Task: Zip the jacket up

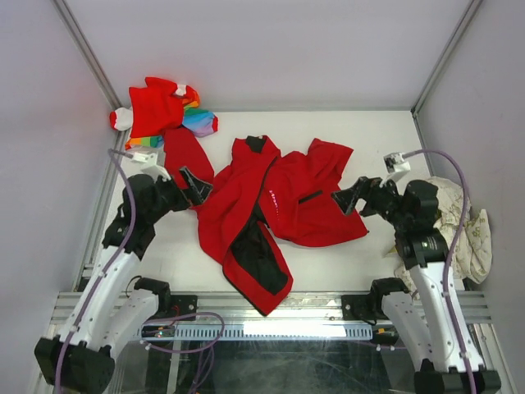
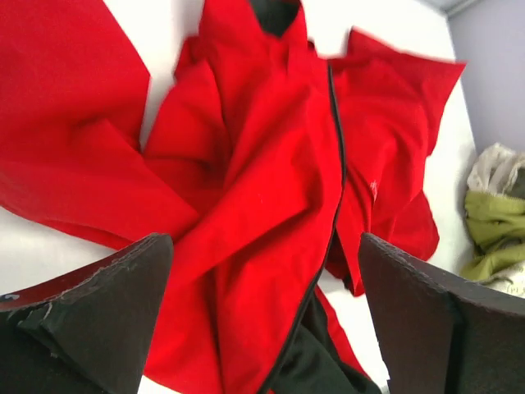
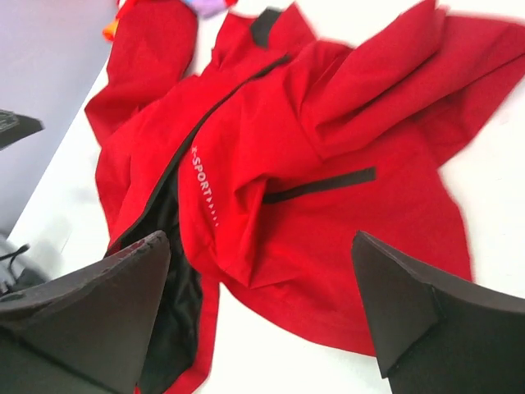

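Jacket lies spread and crumpled on the bench, collar at its far end, hem at its near end. Front zipper is open in the lower part, where the black lining shows; the panels meet near the collar. White lettering runs beside the zipper, next to a dark pocket slit. Left hand sits at the jacket's left edge, jaws wide, holding nothing. Right hand sits at the jacket's right edge, jaws wide, likewise empty. Neither touches the cloth. Beyond the jacket's left sleeve lies a small red garment with rainbow stripes. A cream and olive cloth lies well to the jacket's right.
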{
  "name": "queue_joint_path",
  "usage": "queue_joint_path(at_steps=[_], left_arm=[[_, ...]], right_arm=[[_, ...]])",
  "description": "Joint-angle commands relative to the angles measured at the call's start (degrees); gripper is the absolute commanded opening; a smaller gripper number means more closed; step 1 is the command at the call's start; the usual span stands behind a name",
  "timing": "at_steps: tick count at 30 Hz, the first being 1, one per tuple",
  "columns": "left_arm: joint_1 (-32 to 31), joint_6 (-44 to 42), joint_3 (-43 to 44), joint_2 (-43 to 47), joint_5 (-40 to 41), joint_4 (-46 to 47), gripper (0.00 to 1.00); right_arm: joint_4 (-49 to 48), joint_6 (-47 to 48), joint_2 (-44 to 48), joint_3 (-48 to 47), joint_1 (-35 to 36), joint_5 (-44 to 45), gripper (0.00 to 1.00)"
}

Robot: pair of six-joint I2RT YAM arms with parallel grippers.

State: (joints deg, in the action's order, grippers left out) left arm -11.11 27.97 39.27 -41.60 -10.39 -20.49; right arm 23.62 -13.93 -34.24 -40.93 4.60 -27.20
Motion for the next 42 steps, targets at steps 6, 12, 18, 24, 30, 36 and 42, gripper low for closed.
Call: queue_joint_path(at_steps=[6,12,18,24,30,36,42], left_arm=[[-12.73,5.74,-1.85,-15.98,6.83,7.78,0.99],[-16.78,3.77,-0.96,-24.38,10.68,9.18,0.99],[-17.26,4.07,-0.84,-31.85,8.16,14.13,0.99],[-17.19,2.68,2.26,-41.31,11.27,20.57,0.97],[-15.81,-0.66,11.93,-46.42,12.06,21.84,0.24],[-12.61,-4.38,25.2,-44.28,17.98,15.44,0.0],[-10.52,-8.31,42.31,-45.13,25.43,4.12,0.0]], right_arm=[[-13.07,0.08,-18.77,3.39,19.73,7.7,0.95],[-14.62,4.25,-29.96,1.64,28.63,18.67,0.96],[-22.49,4.03,-40.63,0.0,33.15,21.02,0.96],[-25.36,2.01,-50.25,-5.76,33.82,20.39,0.71],[-20.96,0.37,-49.84,-14.4,33.88,22.88,0.03],[-10.26,-3.65,-45.25,-26.36,33.72,29.32,0.0],[3.33,-11.46,-43.52,-42.25,33.82,33.66,0.0]])
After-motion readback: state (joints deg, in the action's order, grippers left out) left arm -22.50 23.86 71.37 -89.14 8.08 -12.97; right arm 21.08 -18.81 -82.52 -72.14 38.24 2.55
